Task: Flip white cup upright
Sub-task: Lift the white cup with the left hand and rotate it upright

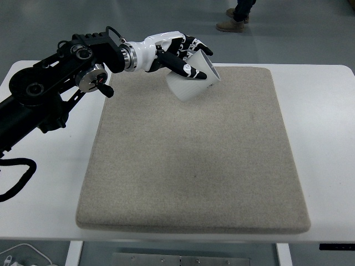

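A white cup (191,82) is at the far edge of the beige mat (194,160), tilted, with its rim pointing up and to the right. My left hand (186,55) reaches in from the left on a black arm and is shut on the cup, its white and black fingers (178,65) wrapped over the cup's upper side. I cannot tell whether the cup's lower edge touches the mat. The right arm does not show.
The mat lies on a white table (327,111). A black cable (16,177) loops at the left edge. A person's shoes (233,22) stand on the floor beyond the table's far edge.
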{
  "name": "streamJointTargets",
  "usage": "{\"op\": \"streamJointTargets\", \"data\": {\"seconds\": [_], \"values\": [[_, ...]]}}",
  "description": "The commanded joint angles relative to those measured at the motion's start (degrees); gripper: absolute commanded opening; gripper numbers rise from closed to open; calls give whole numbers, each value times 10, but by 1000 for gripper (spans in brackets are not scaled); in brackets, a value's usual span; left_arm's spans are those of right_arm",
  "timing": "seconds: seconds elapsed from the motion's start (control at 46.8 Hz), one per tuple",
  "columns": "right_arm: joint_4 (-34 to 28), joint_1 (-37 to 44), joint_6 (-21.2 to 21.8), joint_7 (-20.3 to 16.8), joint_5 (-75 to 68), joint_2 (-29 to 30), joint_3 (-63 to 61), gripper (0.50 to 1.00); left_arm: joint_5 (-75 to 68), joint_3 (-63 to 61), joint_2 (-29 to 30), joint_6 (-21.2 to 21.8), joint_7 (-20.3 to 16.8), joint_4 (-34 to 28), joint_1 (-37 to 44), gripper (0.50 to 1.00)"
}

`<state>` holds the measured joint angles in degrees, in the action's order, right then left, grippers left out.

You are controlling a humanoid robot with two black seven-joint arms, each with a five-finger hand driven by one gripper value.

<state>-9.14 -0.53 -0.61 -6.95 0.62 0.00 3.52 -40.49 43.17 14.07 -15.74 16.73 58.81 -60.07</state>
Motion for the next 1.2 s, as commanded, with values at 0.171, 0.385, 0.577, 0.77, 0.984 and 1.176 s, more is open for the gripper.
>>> {"op": "streamJointTargets", "data": {"seconds": [0.171,0.385,0.577,0.77,0.984,1.176], "values": [[0,0,0,0,0,0,0,930,71,38,0,-19,-53,-43,25,615],[0,-1,0,0,0,0,0,930,89,46,-5,-23,-100,-61,51,623],[0,0,0,0,0,0,0,930,131,49,-6,-27,-140,-71,82,626],[0,0,0,0,0,0,0,930,152,50,-6,-35,-196,-91,114,630],[0,0,1,0,0,0,0,930,211,54,-7,-56,-234,-135,116,630],[0,0,1,0,-1,0,-1,930,241,54,-22,-77,-257,-167,122,647]]}}
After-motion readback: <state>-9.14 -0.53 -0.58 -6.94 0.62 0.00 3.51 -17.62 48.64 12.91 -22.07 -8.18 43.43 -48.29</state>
